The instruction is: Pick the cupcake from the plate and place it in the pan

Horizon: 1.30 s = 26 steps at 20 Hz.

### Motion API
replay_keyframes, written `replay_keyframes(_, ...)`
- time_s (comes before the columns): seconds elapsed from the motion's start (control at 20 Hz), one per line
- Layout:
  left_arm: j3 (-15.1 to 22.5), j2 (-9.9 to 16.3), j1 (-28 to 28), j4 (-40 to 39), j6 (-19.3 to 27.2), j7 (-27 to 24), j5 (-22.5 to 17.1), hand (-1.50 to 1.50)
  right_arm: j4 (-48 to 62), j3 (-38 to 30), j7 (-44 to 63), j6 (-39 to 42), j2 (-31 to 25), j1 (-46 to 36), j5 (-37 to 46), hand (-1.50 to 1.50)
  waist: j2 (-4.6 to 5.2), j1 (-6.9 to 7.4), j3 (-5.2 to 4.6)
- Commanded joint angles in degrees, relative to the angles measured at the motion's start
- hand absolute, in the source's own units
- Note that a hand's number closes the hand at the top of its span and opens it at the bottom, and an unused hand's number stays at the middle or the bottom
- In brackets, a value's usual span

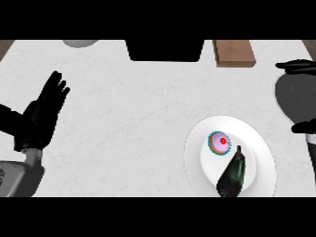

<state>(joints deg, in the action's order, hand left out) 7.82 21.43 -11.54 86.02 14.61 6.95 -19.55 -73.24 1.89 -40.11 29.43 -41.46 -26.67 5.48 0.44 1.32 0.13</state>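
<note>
The cupcake (pixel 220 144) sits on the white plate (pixel 256 139), toward its left half, with a dark eggplant (pixel 233 176) lying just below it, tip nearly touching. The pan (pixel 302 99) waits at the right edge of the counter (pixel 133 115), close beside the plate.

To do the pick well, the hand wants to come down from above, straddle the cupcake by its wrapper, and keep off the eggplant; then a short carry right into the pan.

The right hand (pixel 311 68) shows only as dark fingers around the pan, at its top and its lower edge near the handle; whether it grips anything, I cannot tell. The left hand (pixel 41 113) rests open at the left, fingers up, holding nothing.
</note>
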Motion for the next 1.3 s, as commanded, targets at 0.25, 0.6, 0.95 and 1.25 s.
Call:
replay_keyframes(0.25,0.9,-1.7,-1.8,0.6,1.9,2.5,2.0,0.0,-2.1,13.9,-1.1,-2.7,-0.9,-9.6,16.7,-1.5,-0.04,0.1,-0.14)
replay_keyframes(0.6,-1.1,-1.5,-1.4,-1.5,-0.6,1.4,1.0,0.0,-5.9,23.6,5.3,1.2,-1.4,-12.6,26.5,-1.5,-0.21,-0.82,-0.22)
replay_keyframes(0.95,-2.7,1.3,3.1,7.9,-1.0,5.8,1.4,0.0,-10.0,27.5,4.8,3.4,-4.1,-9.3,33.6,-1.5,-0.61,-1.0,-0.13)
replay_keyframes(1.25,-4.8,0.2,1.6,4.2,-2.5,5.4,0.9,0.0,-20.0,29.0,8.9,-1.2,-5.8,-4.4,41.5,-1.5,-0.63,-1.66,-0.13)
